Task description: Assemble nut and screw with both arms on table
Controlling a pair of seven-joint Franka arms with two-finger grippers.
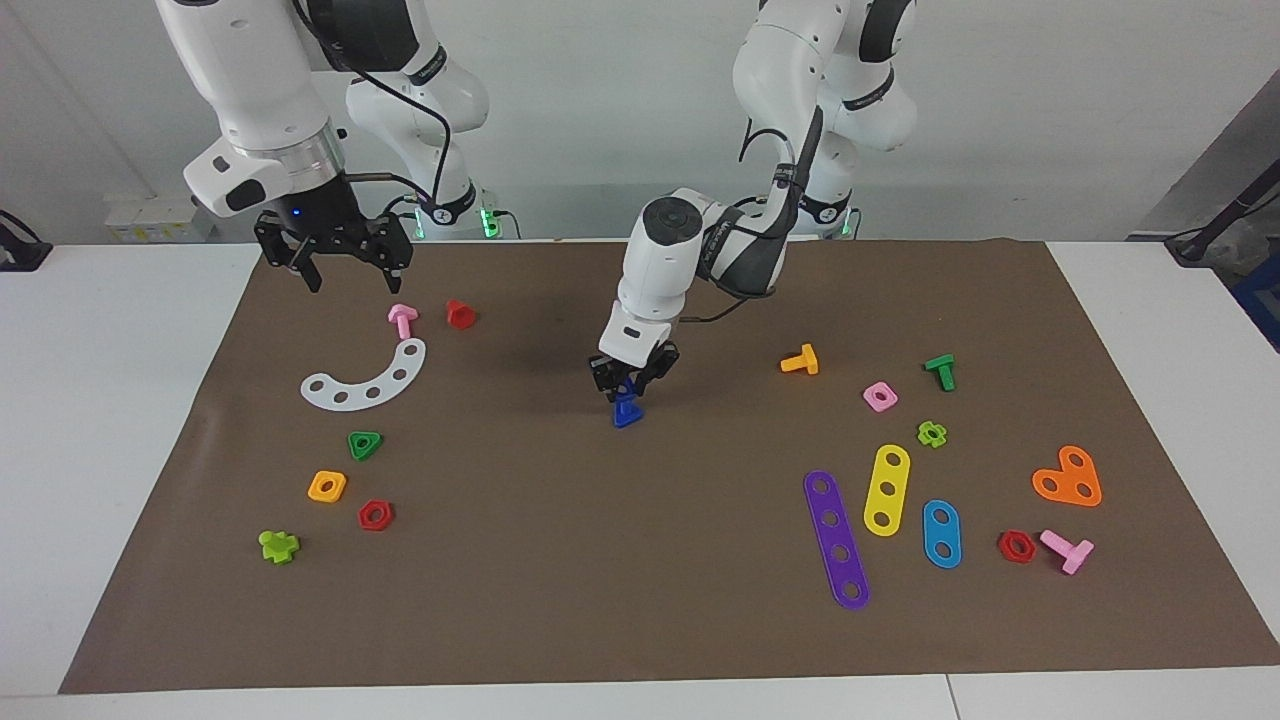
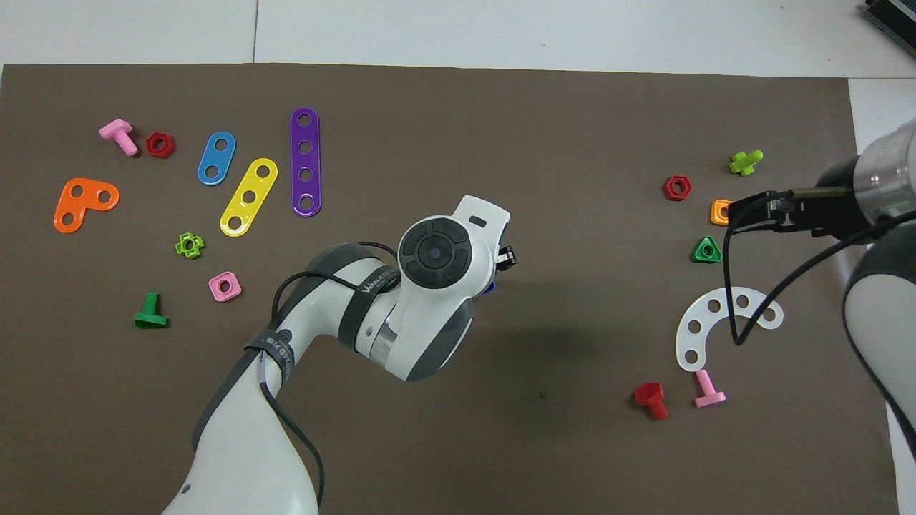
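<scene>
The dark blue screw (image 1: pixel 627 411) stands head-down at the middle of the brown mat (image 1: pixel 600 560) on the white table (image 1: pixel 120 400). My left gripper (image 1: pixel 627 392) comes down from above and is shut on its shaft; whether the head touches the mat I cannot tell. In the overhead view the left wrist hides the grip, and only a blue sliver of the screw (image 2: pixel 489 287) shows. My right gripper (image 1: pixel 352 274) hangs open and empty over the mat's edge at the right arm's end, above the white arc plate (image 1: pixel 368 380). The nut is hidden.
At the right arm's end lie a pink bolt (image 1: pixel 402 319), a red bolt (image 1: pixel 460 313), a green triangular nut (image 1: pixel 364 444), an orange nut (image 1: pixel 327 486) and a red nut (image 1: pixel 375 515). At the left arm's end lie coloured strips (image 1: pixel 836 538), an orange bolt (image 1: pixel 800 360) and a pink nut (image 1: pixel 879 396).
</scene>
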